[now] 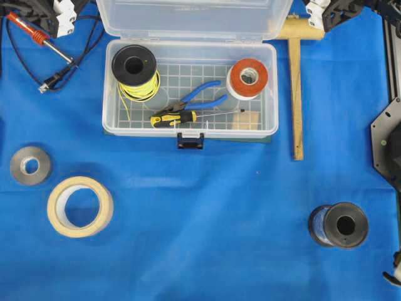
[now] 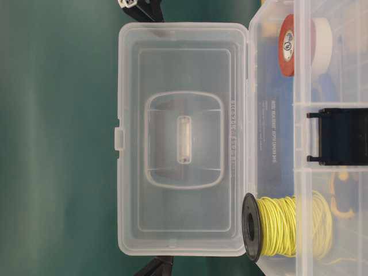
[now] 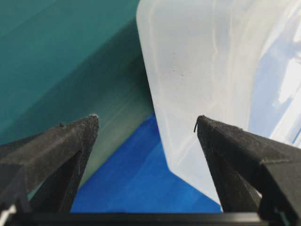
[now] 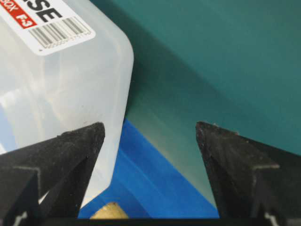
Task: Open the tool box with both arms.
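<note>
Clear lid [image 1: 188, 15] is up already; we back both wide-open, empty grippers [image 3: 146, 123] [image 4: 149, 129] off gently, no bumping.

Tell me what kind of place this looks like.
Probably a hobby or electronics workbench: an open clear plastic tool box holding blue-handled pliers and a spool of yellow wire, plus a red-handled soldering iron on the blue cloth-covered table.

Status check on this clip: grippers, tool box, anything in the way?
Left gripper open, empty, at the lid's corner. Right gripper open, empty, at the other corner. Tool box open, lid upright. Nothing blocking.
</note>
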